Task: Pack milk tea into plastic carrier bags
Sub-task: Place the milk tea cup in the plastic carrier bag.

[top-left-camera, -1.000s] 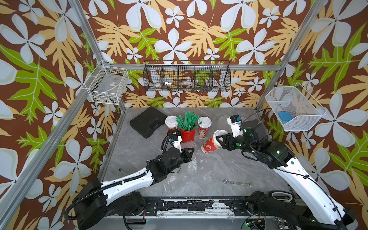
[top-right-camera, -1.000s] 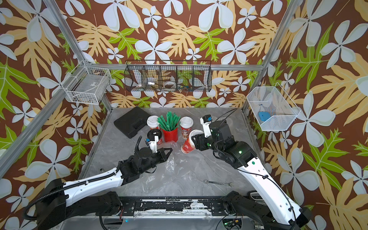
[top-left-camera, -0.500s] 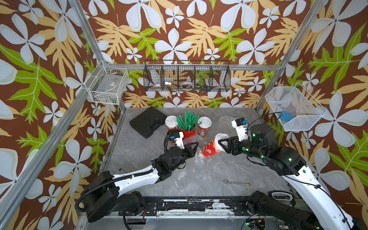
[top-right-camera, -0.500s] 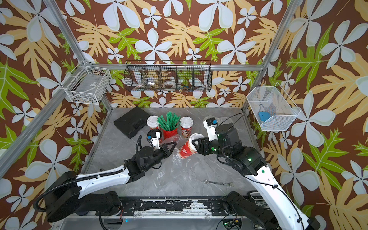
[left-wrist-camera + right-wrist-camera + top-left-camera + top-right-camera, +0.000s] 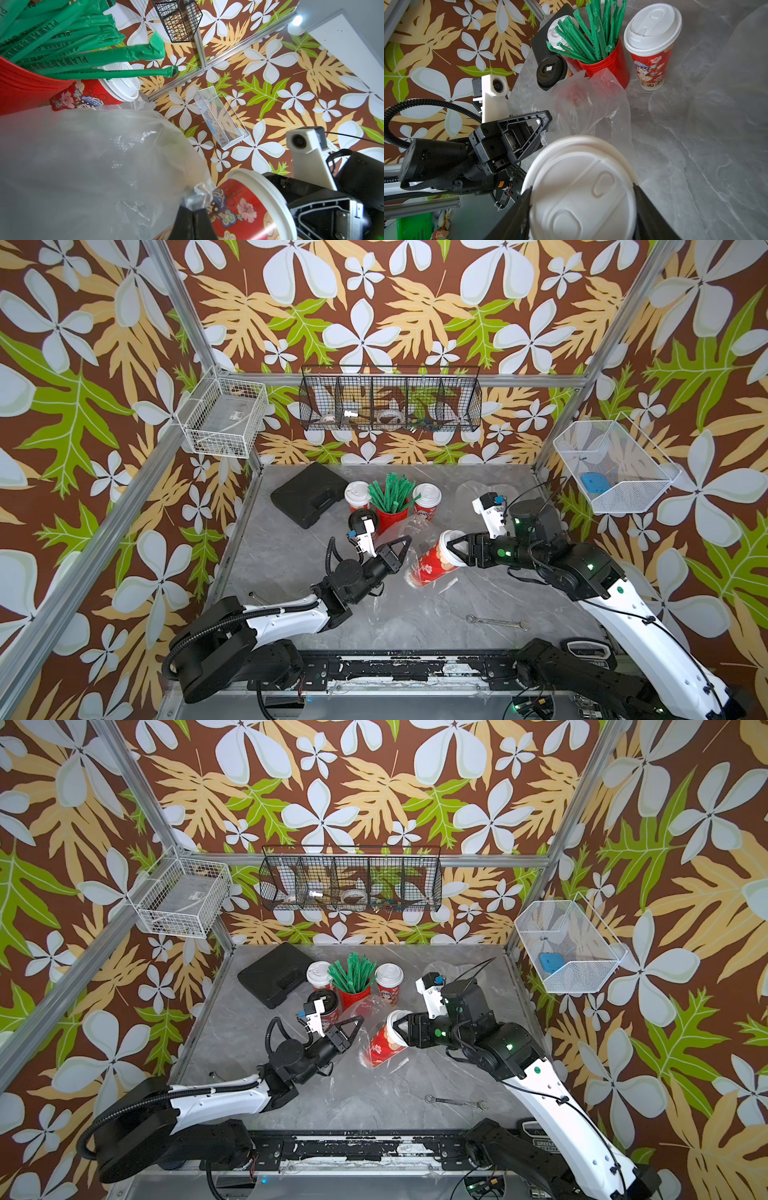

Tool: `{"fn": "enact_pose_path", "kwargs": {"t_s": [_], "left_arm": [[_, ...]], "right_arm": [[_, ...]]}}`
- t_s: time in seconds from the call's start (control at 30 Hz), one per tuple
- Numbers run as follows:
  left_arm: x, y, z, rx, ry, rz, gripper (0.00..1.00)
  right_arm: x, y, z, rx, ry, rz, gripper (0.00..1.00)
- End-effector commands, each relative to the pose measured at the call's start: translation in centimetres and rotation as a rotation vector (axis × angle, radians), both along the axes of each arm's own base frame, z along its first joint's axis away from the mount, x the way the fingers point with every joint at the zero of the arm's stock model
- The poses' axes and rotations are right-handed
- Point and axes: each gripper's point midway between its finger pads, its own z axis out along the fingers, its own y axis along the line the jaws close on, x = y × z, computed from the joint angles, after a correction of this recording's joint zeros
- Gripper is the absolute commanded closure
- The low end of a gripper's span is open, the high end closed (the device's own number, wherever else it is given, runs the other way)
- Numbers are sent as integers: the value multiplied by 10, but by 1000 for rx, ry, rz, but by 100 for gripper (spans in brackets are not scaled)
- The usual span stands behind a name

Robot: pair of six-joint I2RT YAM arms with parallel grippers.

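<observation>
Clear bag [image 5: 93, 166] edge beside tilted cup [image 5: 432, 568], open tabletop [image 5: 415, 614] toward arm bases

A: How is the whole scene taken?
B: In both top views the worktop [image 5: 291, 568] is looked down on from high in front, the straw pot [image 5: 390, 516] seen toward the back.
A: And the wrists?
B: From the left wrist the pot is viewed close, from low beside it, facing upward. From the right wrist it is viewed from above, past a white-lidded cup [image 5: 583, 187] at the lens. The pot is shared by all.
</observation>
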Motion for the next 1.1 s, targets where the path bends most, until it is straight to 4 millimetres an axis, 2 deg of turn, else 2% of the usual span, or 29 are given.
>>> {"fn": "enact_pose_path", "kwargs": {"t_s": [0.0,0.37,0.83,1.07], "left_arm": [[-2,8,29,-111,-77,20,100],[-4,18,37,-211,-113,38,100],[-5,18,46,-260,-130,31,100],[-1,18,50,-313,-103,39,100]], "right_arm": [[2,10,7,76,-2,8,38],[4,20,-7,123,41,13,39],[14,31,-21,72,74,26,41],[13,43,-28,18,51,37,42]]}}
